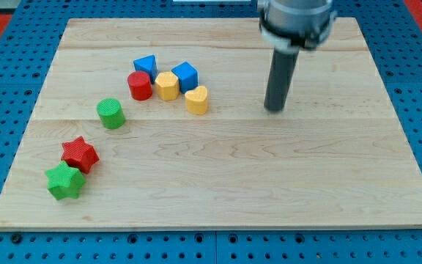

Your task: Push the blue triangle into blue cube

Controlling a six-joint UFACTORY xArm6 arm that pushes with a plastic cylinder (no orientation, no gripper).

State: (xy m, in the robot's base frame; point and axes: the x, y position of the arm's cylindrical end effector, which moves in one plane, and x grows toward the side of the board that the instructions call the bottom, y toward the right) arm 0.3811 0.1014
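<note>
The blue triangle [146,64] lies on the wooden board toward the view's upper left. The blue cube [184,75] stands a short way to its right, with the yellow hexagon [167,86] just below and between them. The two blue blocks are apart. My tip [274,109] rests on the board well to the right of the blue cube, touching no block.
A red cylinder [139,86] sits below the blue triangle, touching the yellow hexagon. A yellow heart [196,100] lies below the blue cube. A green cylinder [110,114], a red star [79,154] and a green star [65,181] trail toward the lower left. The board's edge [211,226] borders blue pegboard.
</note>
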